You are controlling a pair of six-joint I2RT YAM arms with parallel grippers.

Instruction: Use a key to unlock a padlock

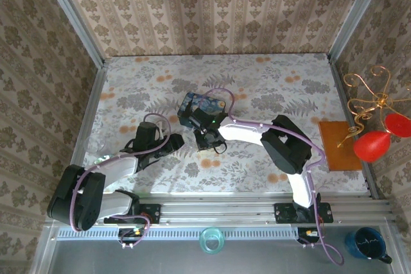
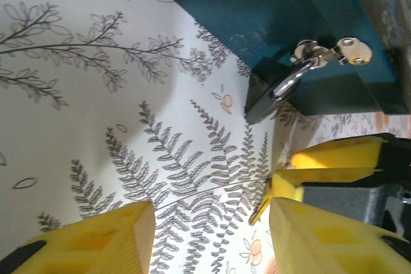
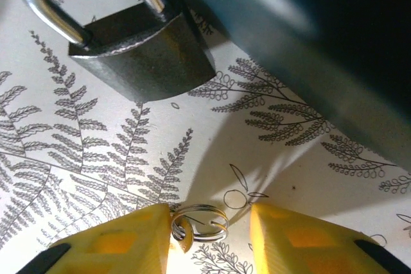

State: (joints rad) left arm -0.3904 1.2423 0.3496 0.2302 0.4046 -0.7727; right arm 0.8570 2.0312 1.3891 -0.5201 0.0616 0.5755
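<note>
Partly cropped — padlock shackle; key ring between right gripper's fingers.

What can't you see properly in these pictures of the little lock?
- Right wrist view: the key itself is lost at the bottom edge. A small silvery key ring sits between the right gripper's yellow fingers, so its grip is unclear.
- Right wrist view: the tiny dark padlock with a silvery shackle keeps its keyhole out of sight. The blue box is blurred.
- Top view: the padlock is lost among dark gripper parts.
</note>
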